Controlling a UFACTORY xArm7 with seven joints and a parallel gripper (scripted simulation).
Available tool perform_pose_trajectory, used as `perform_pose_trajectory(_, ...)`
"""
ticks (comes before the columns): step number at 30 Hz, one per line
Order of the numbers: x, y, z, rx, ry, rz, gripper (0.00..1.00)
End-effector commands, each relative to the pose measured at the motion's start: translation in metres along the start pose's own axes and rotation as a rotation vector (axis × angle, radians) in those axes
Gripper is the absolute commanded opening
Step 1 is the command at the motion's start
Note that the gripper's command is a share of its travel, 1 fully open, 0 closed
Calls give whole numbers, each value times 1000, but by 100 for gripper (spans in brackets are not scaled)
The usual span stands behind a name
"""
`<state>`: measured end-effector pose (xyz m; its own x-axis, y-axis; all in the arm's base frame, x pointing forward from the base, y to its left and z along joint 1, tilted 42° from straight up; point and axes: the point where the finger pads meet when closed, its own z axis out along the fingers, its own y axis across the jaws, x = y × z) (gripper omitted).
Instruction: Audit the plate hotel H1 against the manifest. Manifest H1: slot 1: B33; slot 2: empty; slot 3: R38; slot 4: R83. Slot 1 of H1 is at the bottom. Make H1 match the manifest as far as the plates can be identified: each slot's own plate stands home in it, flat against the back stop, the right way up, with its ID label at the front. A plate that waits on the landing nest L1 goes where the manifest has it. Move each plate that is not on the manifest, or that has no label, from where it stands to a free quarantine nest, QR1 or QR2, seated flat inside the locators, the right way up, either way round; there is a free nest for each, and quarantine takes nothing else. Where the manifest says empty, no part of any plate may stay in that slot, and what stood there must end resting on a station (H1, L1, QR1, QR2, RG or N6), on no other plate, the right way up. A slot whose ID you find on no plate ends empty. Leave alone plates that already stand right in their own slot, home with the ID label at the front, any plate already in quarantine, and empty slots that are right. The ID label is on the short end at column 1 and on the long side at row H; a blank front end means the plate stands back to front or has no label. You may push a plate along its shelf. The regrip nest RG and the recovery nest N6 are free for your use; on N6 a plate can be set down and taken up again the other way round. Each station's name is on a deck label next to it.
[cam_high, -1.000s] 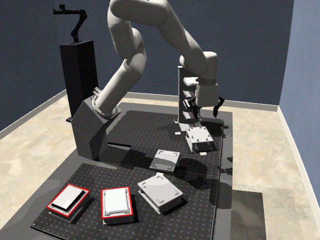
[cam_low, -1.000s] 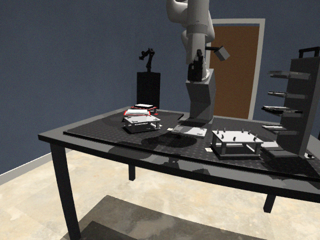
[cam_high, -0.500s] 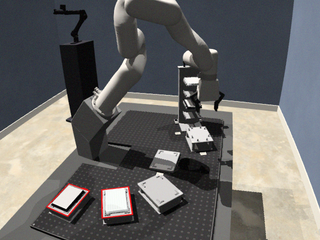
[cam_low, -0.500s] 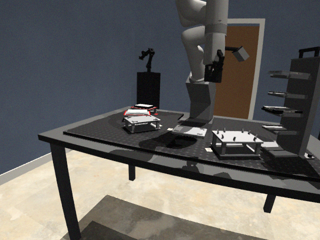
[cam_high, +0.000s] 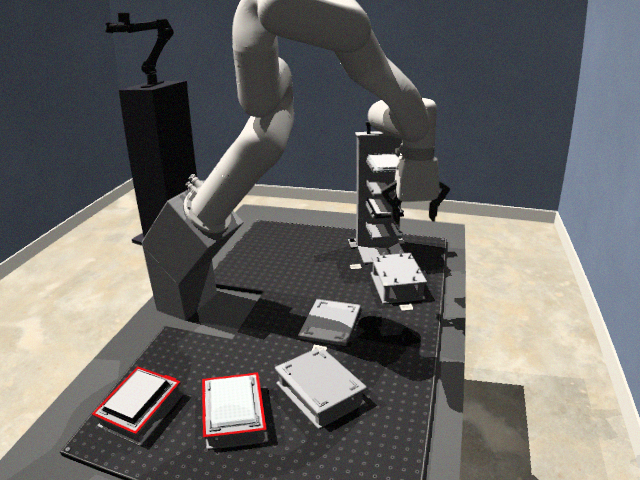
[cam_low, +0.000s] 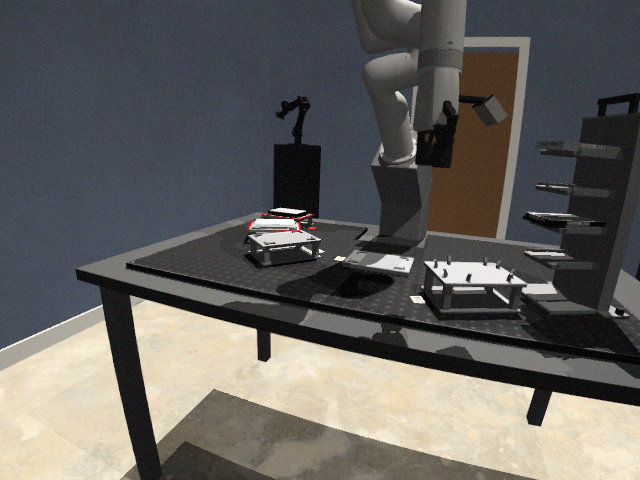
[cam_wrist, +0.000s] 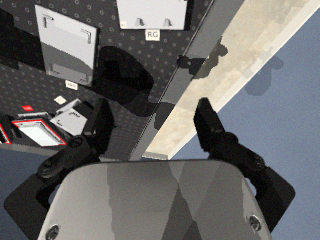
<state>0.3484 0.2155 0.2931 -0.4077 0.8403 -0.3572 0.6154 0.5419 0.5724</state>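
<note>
The plate hotel H1 (cam_high: 362, 152) (cam_low: 604, 170) stands at the far end of the deck. A light plate (cam_high: 382, 162) lies in its top slot. A dark plate (cam_high: 379, 207) (cam_low: 559, 219) lies in the second slot from the bottom and juts out at the front. The bottom slot is empty. I cannot read any plate labels. My gripper (cam_high: 416, 202) (cam_low: 437, 145) (cam_wrist: 154, 108) is open and empty. It hangs in the air in front of the hotel, at about the height of the top slot.
Two red-framed quarantine nests at the near end each hold a plate (cam_high: 135, 395) (cam_high: 231, 400). The pinned regrip nest RG (cam_high: 398, 276) (cam_low: 473, 273) stands before the hotel. A flat nest (cam_high: 330, 320) (cam_wrist: 67, 45) and a raised nest (cam_high: 320, 384) are bare.
</note>
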Motion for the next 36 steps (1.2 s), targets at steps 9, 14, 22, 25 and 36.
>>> perform_pose_trajectory(9, 0, 1, 16, -3, 0, 0, 100)
perform_pose_trajectory(14, 0, 1, 24, -3, 0, 0, 100)
perform_pose_trajectory(22, 0, 1, 34, -3, 0, 0, 100)
perform_pose_trajectory(25, 0, 1, 39, -3, 0, 0, 100)
perform_pose_trajectory(36, 0, 1, 57, -3, 0, -1, 100)
